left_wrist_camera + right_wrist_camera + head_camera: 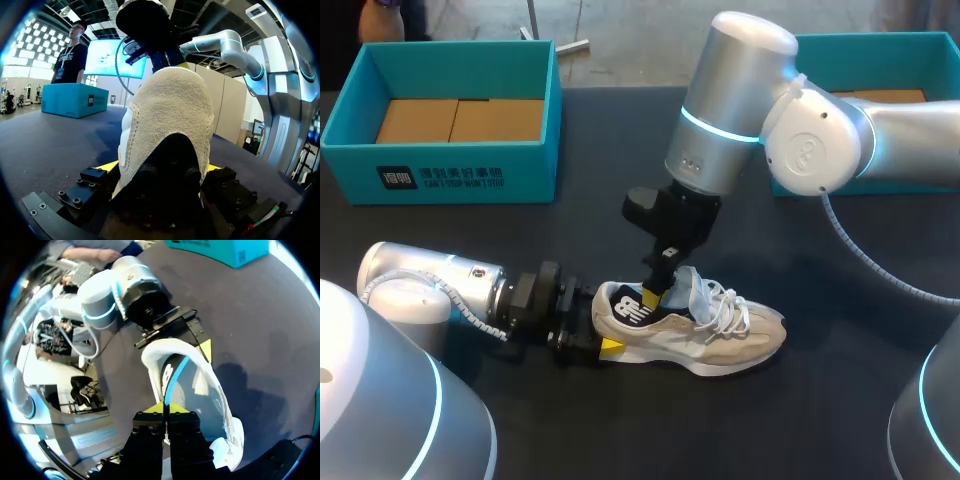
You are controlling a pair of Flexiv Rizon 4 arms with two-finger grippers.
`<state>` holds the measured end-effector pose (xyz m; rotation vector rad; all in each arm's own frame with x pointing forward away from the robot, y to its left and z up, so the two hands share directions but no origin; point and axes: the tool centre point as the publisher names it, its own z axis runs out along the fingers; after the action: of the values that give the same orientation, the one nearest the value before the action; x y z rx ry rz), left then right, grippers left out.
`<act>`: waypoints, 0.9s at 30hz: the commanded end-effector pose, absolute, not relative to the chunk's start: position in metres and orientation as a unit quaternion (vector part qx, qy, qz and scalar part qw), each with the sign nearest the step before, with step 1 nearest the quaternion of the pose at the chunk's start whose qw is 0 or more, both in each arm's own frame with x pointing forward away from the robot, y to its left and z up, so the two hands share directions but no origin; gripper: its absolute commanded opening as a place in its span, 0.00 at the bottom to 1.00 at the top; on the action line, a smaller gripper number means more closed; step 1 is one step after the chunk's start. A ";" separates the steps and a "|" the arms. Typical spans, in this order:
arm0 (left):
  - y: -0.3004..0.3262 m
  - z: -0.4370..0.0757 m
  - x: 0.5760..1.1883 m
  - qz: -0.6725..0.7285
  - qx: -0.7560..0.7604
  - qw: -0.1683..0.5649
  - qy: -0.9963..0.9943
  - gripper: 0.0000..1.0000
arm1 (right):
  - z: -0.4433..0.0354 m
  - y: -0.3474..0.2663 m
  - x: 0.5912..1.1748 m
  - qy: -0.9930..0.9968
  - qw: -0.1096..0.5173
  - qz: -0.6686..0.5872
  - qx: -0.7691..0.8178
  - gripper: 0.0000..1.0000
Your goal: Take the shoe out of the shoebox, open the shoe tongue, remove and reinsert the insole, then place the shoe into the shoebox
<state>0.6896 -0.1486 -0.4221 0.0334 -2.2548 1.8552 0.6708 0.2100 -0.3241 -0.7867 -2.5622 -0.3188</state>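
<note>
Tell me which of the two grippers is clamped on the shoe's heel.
The left gripper: it clamps the heel of the shoe from both sides. The right gripper instead hangs over the opening, pinching the blue-edged insole.

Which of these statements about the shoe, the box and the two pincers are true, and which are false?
1. The shoe lies on the table, not in a box. True.
2. The left pincer grips the shoe at its toe. False: it grips the heel.
3. The right pincer comes from above and is shut on the blue insole. True.
4. The teal box at the left holds a second shoe. False: only brown cardboard shows inside.
</note>
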 end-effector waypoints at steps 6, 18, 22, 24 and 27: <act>-0.149 -0.426 0.691 0.631 0.012 0.110 -0.768 0.00 | -0.319 0.200 0.664 -0.937 0.204 -0.162 -0.233 0.00; -0.149 -0.426 0.691 0.631 0.012 0.110 -0.768 0.00 | -0.317 0.203 0.667 -0.950 0.190 -0.192 -0.155 0.00; -0.149 -0.426 0.691 0.631 0.012 0.110 -0.768 0.00 | -0.314 0.203 0.667 -0.954 0.181 -0.204 -0.127 0.00; -0.149 -0.426 0.691 0.631 0.012 0.110 -0.768 0.00 | -0.311 0.203 0.666 -0.955 0.175 -0.207 -0.118 0.00; -0.149 -0.426 0.691 0.631 0.012 0.110 -0.768 0.00 | -0.309 0.204 0.667 -0.958 0.169 -0.209 -0.104 0.00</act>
<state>0.6897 -0.1486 -0.4221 0.0335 -2.2548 1.8552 0.6696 0.2043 -0.3121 -0.3069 -2.7134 -0.5878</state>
